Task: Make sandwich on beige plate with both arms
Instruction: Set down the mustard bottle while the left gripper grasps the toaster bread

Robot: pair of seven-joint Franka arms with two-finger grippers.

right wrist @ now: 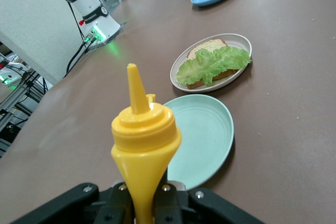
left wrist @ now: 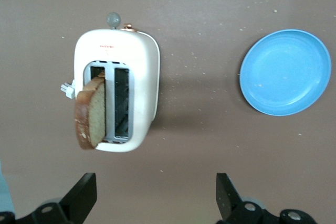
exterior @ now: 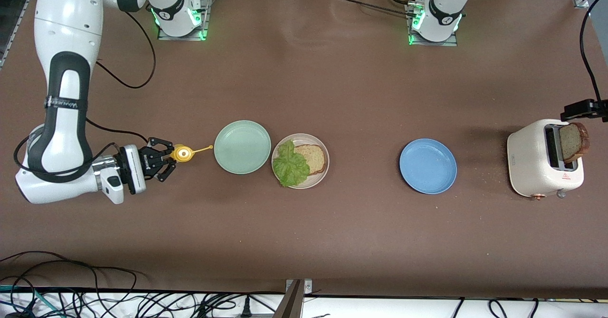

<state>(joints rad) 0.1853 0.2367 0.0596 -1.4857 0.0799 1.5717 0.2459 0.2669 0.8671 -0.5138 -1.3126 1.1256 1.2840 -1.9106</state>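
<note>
The beige plate (exterior: 313, 180) sits mid-table with one slice of brown-crusted bread (exterior: 312, 158) on it. A crinkled green lettuce leaf (exterior: 289, 165) lies partly over the slice and hangs over the rim. Another bread slice (exterior: 574, 141) sticks up, leaning, from a slot of the white toaster (exterior: 541, 166) at the left arm's end. My left gripper (left wrist: 155, 182) hovers open and empty over the table beside the toaster (left wrist: 142, 66). My right gripper (exterior: 166, 159) is shut on a yellow squeeze bottle (exterior: 183, 153), whose nozzle points up.
The mint-green plate (right wrist: 202, 135) lies between the bottle (right wrist: 144, 135) and the beige plate (right wrist: 239, 40), touching it. A blue plate (exterior: 428, 166) stands between the beige plate and the toaster. Crumbs are scattered round the toaster. Cables hang along the table edge nearest the camera.
</note>
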